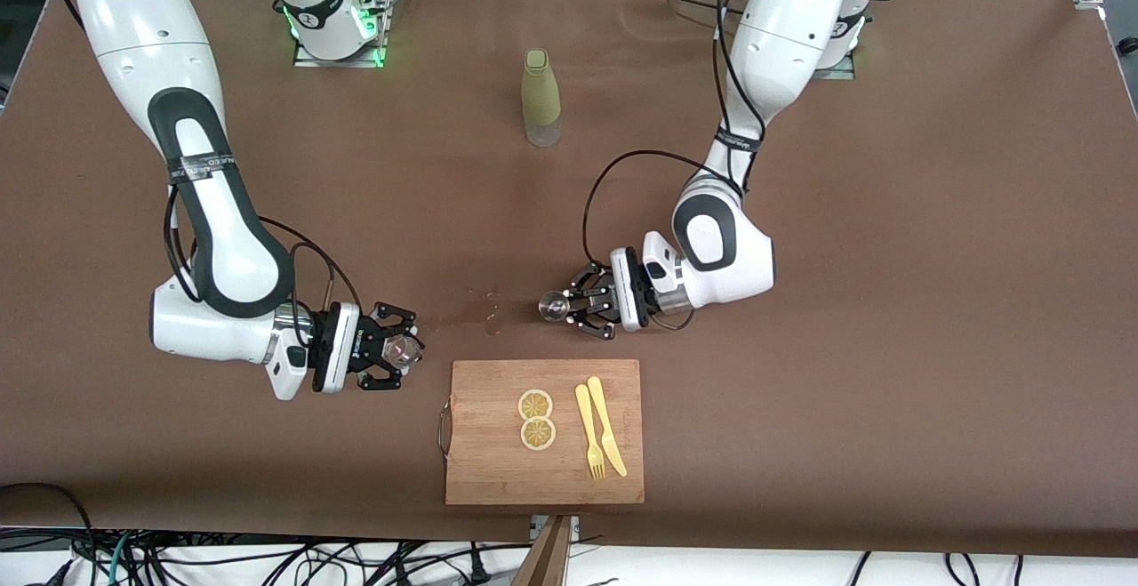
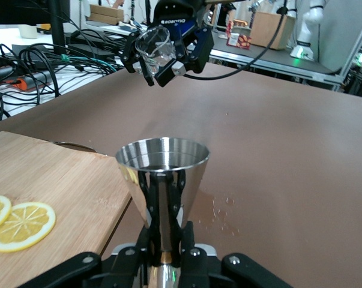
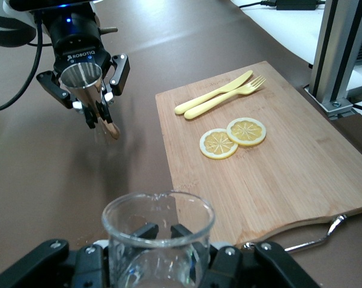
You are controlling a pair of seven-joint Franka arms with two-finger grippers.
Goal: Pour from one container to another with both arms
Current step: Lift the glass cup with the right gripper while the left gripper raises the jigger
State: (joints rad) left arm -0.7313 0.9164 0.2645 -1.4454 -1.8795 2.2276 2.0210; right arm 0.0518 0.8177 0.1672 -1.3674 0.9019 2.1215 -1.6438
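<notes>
**Jigger and beaker held upright over table**

Left gripper [image 1: 569, 306] clamped on steel jigger [image 2: 162, 180]; right gripper [image 1: 391, 357] clamped on glass beaker [image 3: 158, 231]. Beaker's pour lip seen only at wrist. Forearms slanting down, near board [image 1: 498, 470].

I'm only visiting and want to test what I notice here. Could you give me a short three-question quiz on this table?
1. True or false: the left gripper holds a metal jigger.
2. What does the right gripper hold? A) fork B) clear glass beaker C) bottle
3. Fill in: the two lemon slices lie on the wooden ____.

Key: 1 true. 2 B, the clear glass beaker. 3 cutting board, beside the yellow fork and knife.
</notes>
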